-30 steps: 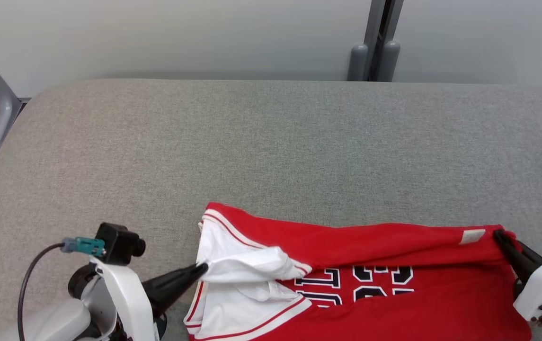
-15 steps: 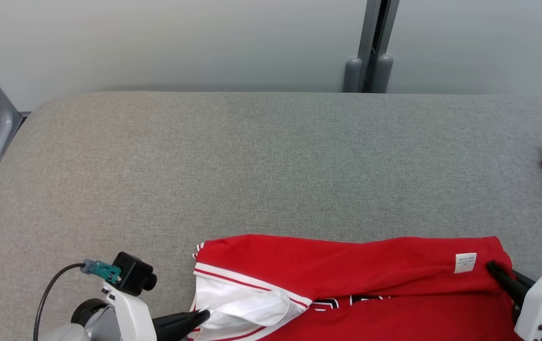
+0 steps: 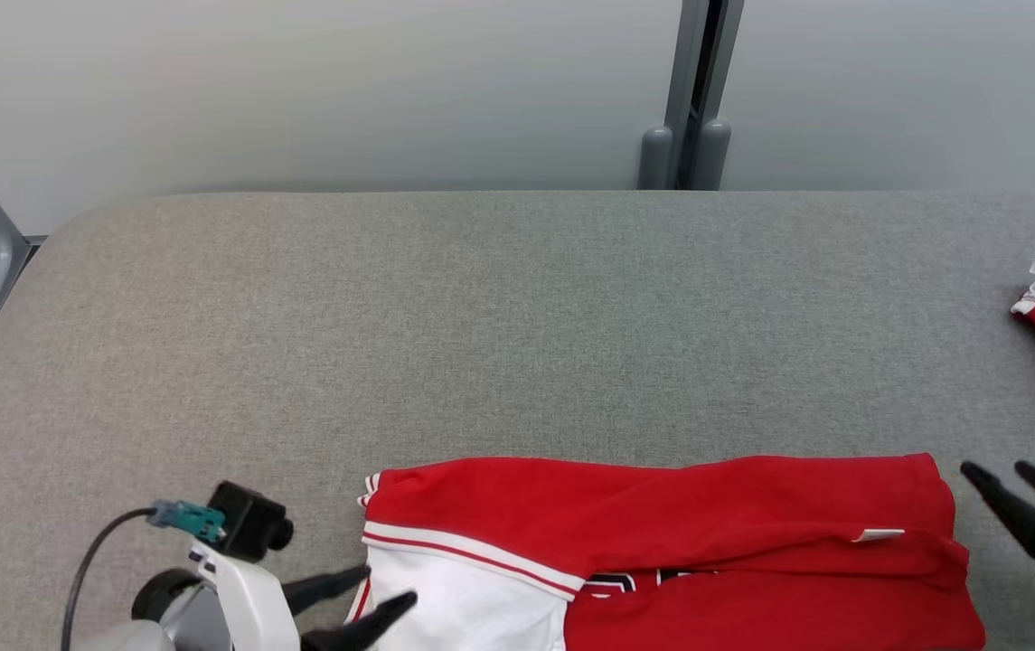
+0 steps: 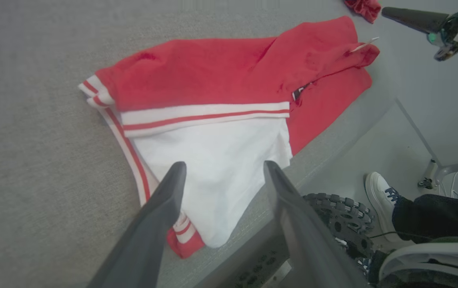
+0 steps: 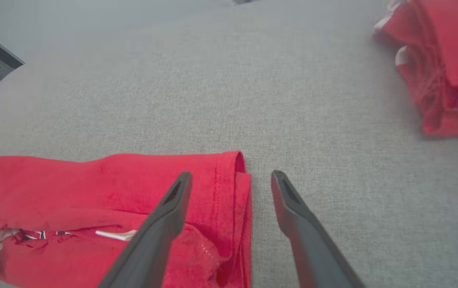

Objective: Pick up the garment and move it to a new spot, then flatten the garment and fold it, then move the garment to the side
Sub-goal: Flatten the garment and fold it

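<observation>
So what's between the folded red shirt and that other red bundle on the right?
Just bare grey tabletop between the garment and the red bundle, clearest in the right wrist view; the open right gripper hangs above it.

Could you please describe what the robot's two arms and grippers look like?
Both the left gripper and the right gripper have two long, dark, matte fingers tapering to narrow tips, mounted on glossy white wrist housings. The left wrist carries a small black camera block with a teal connector and a thin dark cable.
</observation>
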{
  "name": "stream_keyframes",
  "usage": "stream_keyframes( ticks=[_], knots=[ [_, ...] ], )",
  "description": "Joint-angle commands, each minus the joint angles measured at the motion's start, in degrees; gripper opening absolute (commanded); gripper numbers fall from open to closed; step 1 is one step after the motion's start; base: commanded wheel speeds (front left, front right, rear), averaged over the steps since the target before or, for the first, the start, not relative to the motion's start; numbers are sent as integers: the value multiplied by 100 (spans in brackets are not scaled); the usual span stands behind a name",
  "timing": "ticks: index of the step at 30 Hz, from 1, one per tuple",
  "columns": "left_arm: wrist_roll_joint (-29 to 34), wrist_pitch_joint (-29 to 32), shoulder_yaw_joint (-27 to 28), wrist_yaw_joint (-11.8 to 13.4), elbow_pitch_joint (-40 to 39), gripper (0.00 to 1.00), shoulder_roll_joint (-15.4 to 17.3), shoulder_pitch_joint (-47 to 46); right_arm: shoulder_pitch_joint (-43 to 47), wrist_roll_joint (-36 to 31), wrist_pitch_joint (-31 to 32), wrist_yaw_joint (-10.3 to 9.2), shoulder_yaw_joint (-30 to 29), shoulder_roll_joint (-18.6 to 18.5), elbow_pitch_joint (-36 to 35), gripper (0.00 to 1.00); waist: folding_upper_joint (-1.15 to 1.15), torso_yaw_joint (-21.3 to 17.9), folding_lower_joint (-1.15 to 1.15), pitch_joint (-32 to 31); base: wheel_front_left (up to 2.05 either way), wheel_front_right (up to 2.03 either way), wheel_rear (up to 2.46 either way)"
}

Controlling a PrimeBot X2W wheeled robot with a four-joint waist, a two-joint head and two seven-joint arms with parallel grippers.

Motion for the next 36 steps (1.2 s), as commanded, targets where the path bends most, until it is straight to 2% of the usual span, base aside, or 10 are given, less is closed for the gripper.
stream_keyframes(
  ticks=[1,7,10,13,15,20,23,28,30,36],
  knots=[
    [8,-248,171,38,26,100,-29,8,-67,35,-331,-2,-127,-65,8,100,0,-27,0,-26,0,0,0],
    [148,-1562,808,317,313,100,-362,9,-38,-166,-860,-2,-778,143,119,100,0,-71,0,-99,0,0,0],
    [171,-2099,1125,401,495,100,-583,88,131,-706,-863,-2,-1747,412,169,100,0,-106,0,-124,0,0,0],
    [296,-2302,1601,496,671,100,-886,204,585,-1479,-860,-2,-2951,828,142,100,0,-134,0,-150,0,0,0],
    [472,-2329,2202,508,736,100,-1151,365,940,-2092,-855,-1,-3769,1140,25,100,0,-155,0,-159,0,0,0],
    [1787,-2325,3845,508,828,100,-1869,1068,1840,-3470,-852,-2,-5278,1943,-463,100,0,-202,0,-154,0,0,0],
    [2770,-2326,4554,452,929,100,-2310,1546,2201,-4137,-852,-2,-5709,2333,-750,100,0,-241,0,-162,0,0,0],
    [4009,-2327,5400,149,1053,100,-3014,2195,2534,-4728,-853,-2,-6042,2826,-978,100,0,-285,0,-150,0,0,0],
    [4304,-2328,5688,35,1147,100,-3301,2419,2617,-4842,-853,-1,-6088,2951,-916,100,0,-284,0,-138,0,0,0],
    [4861,-2328,6084,-153,1341,100,-3735,2607,2689,-4739,-853,-2,-6244,3171,-539,100,0,-224,0,-78,0,0,0]
  ],
)
